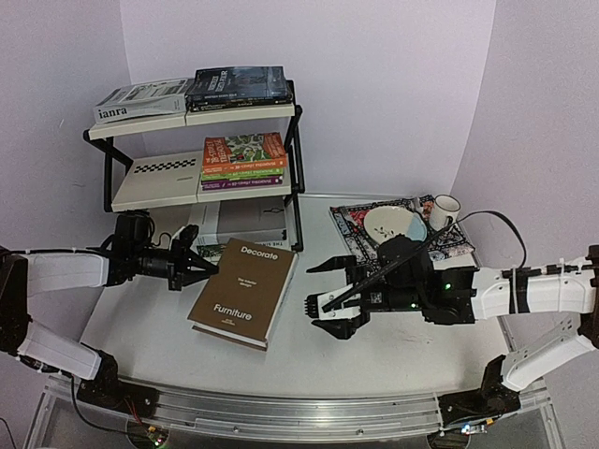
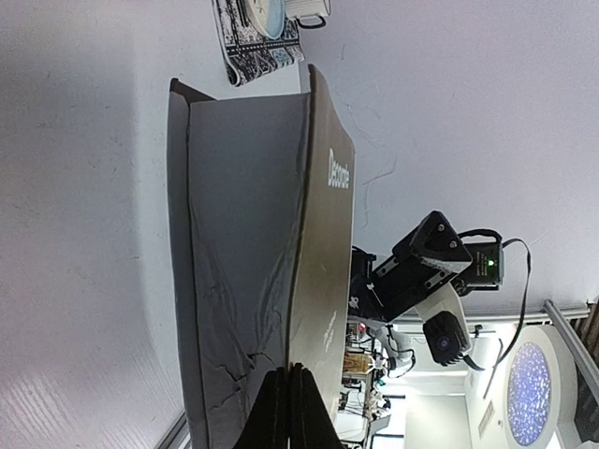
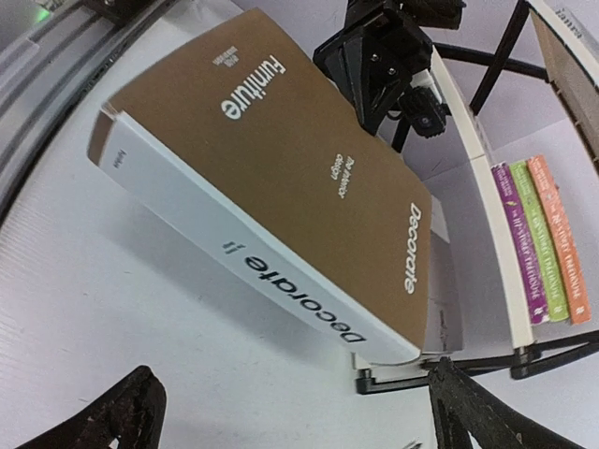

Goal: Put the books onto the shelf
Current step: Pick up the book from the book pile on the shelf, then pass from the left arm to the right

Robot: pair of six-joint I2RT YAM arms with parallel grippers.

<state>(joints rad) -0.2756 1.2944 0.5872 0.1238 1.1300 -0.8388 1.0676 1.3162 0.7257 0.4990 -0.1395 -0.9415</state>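
A thick brown book [image 1: 245,292] titled "Decorate Furniture" lies tilted in front of the shelf [image 1: 296,150], its far end over a grey-white book [image 1: 239,224] at the shelf's foot. My left gripper [image 1: 199,269] is shut on the edge of its cover [image 2: 323,262], the fingers [image 2: 288,379] pressed together there. My right gripper [image 1: 329,297] stands open just right of the book, which fills the right wrist view [image 3: 281,168]. The top tier holds a white book [image 1: 140,101] and dark books [image 1: 239,86]. Orange, green and purple books [image 1: 243,161] are stacked on the middle tier.
A patterned placemat [image 1: 454,245] at the back right carries a bowl [image 1: 393,223] and a mug [image 1: 444,211]. A cream tier with a checkered strip [image 1: 154,178] is bare on the shelf's left. The shelf's black foot [image 3: 393,382] is close ahead of my right fingers.
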